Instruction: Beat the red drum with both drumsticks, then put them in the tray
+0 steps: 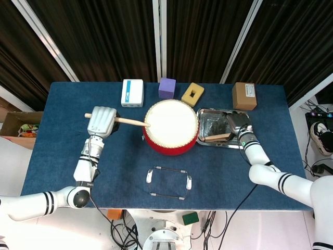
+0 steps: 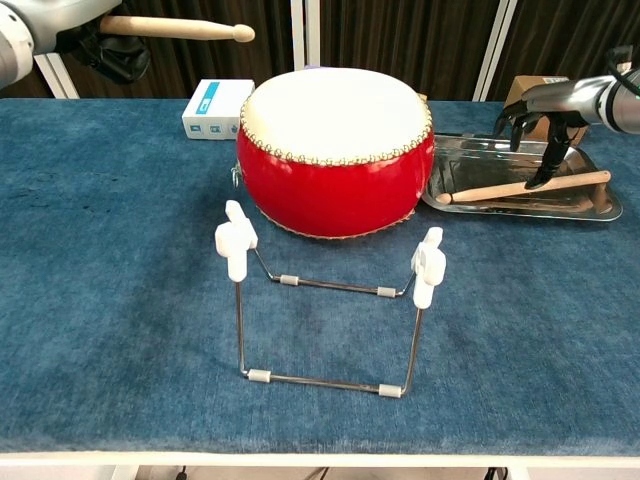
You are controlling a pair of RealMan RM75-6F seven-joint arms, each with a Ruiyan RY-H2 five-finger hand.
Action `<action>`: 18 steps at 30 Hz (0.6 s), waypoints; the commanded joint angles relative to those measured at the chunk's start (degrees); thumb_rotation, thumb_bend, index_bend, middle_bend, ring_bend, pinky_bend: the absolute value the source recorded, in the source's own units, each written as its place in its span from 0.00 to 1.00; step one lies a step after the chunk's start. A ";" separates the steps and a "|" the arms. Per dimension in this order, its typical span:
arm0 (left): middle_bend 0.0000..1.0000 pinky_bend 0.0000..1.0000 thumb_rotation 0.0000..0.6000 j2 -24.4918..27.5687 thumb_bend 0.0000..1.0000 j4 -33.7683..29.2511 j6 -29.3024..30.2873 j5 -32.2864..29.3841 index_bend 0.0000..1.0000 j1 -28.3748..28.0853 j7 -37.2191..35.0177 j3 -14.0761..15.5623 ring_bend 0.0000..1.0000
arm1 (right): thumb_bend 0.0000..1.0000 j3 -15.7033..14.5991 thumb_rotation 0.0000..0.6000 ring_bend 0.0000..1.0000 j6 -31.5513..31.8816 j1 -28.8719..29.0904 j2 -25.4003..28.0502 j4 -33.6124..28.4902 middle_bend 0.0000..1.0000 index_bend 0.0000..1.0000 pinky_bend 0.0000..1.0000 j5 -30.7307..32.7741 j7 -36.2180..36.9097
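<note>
Drumstick (image 2: 522, 187) lies in tray (image 2: 590, 209) beneath spread right hand (image 2: 540, 110); left hand (image 1: 101, 121) grips second drumstick (image 2: 178, 28) beside red drum (image 2: 335, 150).

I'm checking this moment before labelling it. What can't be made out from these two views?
- Right hand: whether its fingers are touching the drumstick in the tray; chest view too small, head view blocked by the hand.
- Left hand: chest view cuts it at the corner.
- Brown box: label too small.
</note>
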 commanded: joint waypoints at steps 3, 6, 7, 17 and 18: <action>1.00 1.00 1.00 -1.15 0.56 1.12 -1.13 -2.37 1.00 -1.66 2.36 -0.69 1.00 | 0.09 1.99 1.00 0.13 7.17 -2.00 10.95 -15.25 0.30 0.19 0.28 -6.40 0.68; 1.00 1.00 1.00 -2.09 0.56 1.34 -0.79 -3.29 1.00 -2.68 4.10 -1.01 1.00 | 0.09 3.52 1.00 0.13 9.58 -2.91 18.47 -24.77 0.34 0.19 0.28 -8.04 1.28; 1.00 1.00 1.00 -2.52 0.57 1.38 -0.50 -3.53 1.00 -3.02 4.65 -1.16 1.00 | 0.09 4.15 1.00 0.13 10.25 -3.01 21.15 -28.14 0.34 0.19 0.28 -8.31 1.24; 1.00 1.00 1.00 -5.89 0.56 0.81 0.74 -6.84 1.00 -6.28 8.24 -3.15 1.00 | 0.19 11.34 1.00 0.15 11.16 1.16 29.10 -44.03 0.38 0.24 0.30 -2.02 2.75; 1.00 1.00 1.00 -6.32 0.56 0.95 0.84 -7.12 0.99 -6.62 8.57 -3.27 1.00 | 0.21 12.09 1.00 0.15 10.93 2.05 28.83 -44.65 0.39 0.24 0.31 -0.41 3.11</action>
